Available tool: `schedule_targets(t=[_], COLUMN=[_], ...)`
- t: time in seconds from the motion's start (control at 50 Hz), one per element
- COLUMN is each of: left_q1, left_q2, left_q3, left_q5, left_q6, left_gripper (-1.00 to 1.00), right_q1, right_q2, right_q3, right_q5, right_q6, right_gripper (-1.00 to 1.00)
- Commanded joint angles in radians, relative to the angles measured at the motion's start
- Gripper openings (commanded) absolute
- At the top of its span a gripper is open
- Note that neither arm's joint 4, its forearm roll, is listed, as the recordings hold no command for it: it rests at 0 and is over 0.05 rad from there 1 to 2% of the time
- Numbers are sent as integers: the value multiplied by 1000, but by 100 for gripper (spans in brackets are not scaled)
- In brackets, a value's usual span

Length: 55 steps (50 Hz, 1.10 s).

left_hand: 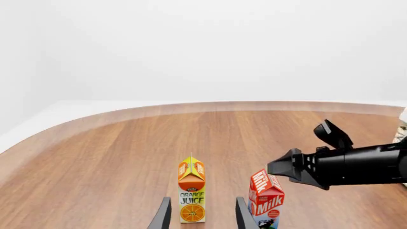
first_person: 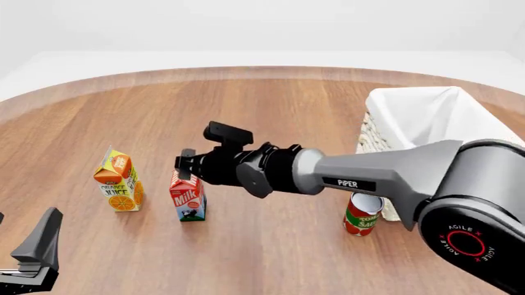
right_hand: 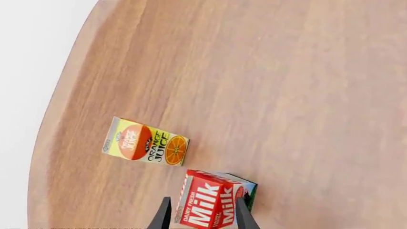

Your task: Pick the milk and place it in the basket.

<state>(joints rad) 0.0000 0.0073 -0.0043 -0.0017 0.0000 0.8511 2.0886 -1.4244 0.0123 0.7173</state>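
The milk (first_person: 188,200), a small red gable-top carton with white lettering, stands upright on the wooden table, to the right of an orange juice carton (first_person: 120,182). My right gripper (first_person: 182,167) reaches in from the right and hovers at the carton's top. In the right wrist view it is open (right_hand: 203,217), and the milk (right_hand: 213,202) sits between its fingers (right_hand: 164,214). The basket (first_person: 385,101), cream wicker with white lining, stands at the right. My left gripper (first_person: 37,249) is open, low at the front left, holding nothing.
A red tomato sauce can (first_person: 362,215) stands in front of the basket, under the right arm. The juice carton (left_hand: 191,195) is in line with the left gripper's fingers (left_hand: 163,217), with the milk (left_hand: 266,198) just beside it. The table's curved edge runs behind.
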Motion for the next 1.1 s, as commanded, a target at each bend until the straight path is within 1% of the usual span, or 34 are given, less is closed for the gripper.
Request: schedule_targets(t=[0.02,0.26,0.36,0.38,0.5,0.68,0.74,0.76,0.78,0.8,0.9,0.94,0.98,1.02,1.06,1.08,1.1], left_q1=[0,0,0,0,0,0,0,0,0,0,0,0,0,0,0,0,0], left_q2=[0,0,0,0,0,0,0,0,0,0,0,0,0,0,0,0,0], left_q3=[0,0,0,0,0,0,0,0,0,0,0,0,0,0,0,0,0], left_q5=[0,0,0,0,0,0,0,0,0,0,0,0,0,0,0,0,0], left_q6=[0,0,0,0,0,0,0,0,0,0,0,0,0,0,0,0,0], left_gripper=[100,100,100,100,100,100,100,100,100,100,100,100,100,100,100,100,100], right_q1=[18,18,33,34,52,45,41,34,33,25,24,19,15,16,13,9,6], right_q2=[39,73,90,93,98,83,67,57,52,33,4,-19,-39,-63,-69,-76,-89], right_q3=[-16,-29,-18,-18,-10,-2,1,-5,-1,-1,14,16,31,36,43,46,49], right_q5=[-14,-25,-40,-41,-52,-58,-55,-44,-46,-40,-42,-34,-41,-35,-38,-36,-32], right_q6=[22,38,55,56,60,50,31,7,9,-19,-36,-69,-67,-97,-90,-97,-118], right_gripper=[100,100,100,-100,-100,-100,-100,-100,-100,-100,-100,-100,-100,-100,-100,-100,-100])
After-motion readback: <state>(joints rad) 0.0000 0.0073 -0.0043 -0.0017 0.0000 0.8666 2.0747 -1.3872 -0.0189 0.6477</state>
